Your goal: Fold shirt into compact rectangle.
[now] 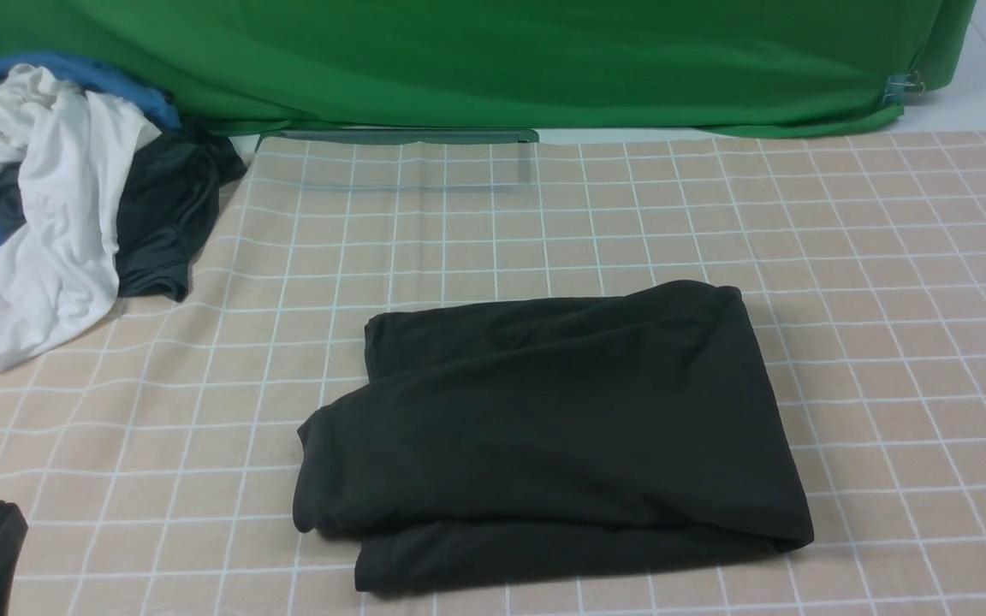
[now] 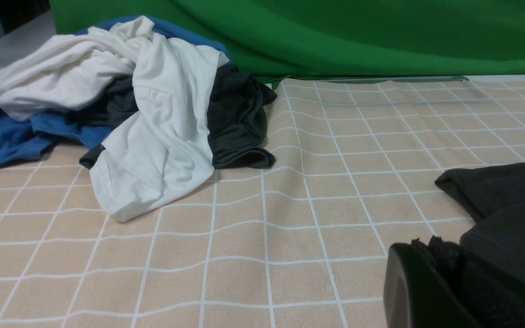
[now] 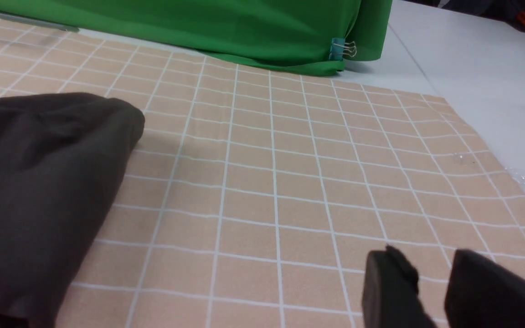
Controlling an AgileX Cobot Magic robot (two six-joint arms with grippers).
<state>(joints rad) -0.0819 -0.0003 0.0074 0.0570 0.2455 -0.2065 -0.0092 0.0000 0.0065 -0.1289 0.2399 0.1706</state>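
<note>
Folded black T-shirt lying near the middle of the bench, on a beige cloth with a white grid, print side hidden. The garment sits as a stack of layers in a rough rectangle: the upper layer overhangs on the left with a rounded fold, and a lower layer juts out along the near edge, so the outline is not yet square. A heap of white, blue and dark grey clothes lies well apart at the far left, before a green backdrop.

Left gripper, seen in the front view and its wrist view, is closed, with dark material showing at its tip; whether that is a pinch of cloth cannot be told. Right gripper hovers over bare grid well to the right of the shirt, its fingers a little apart and holding nothing.

Handling, as judged: the cotton is light, limp and non-fragile; it will sag and unfold if lifted by one layer. Best taken at corners or along a folded edge, pinching all layers together, both sides at once.
</note>
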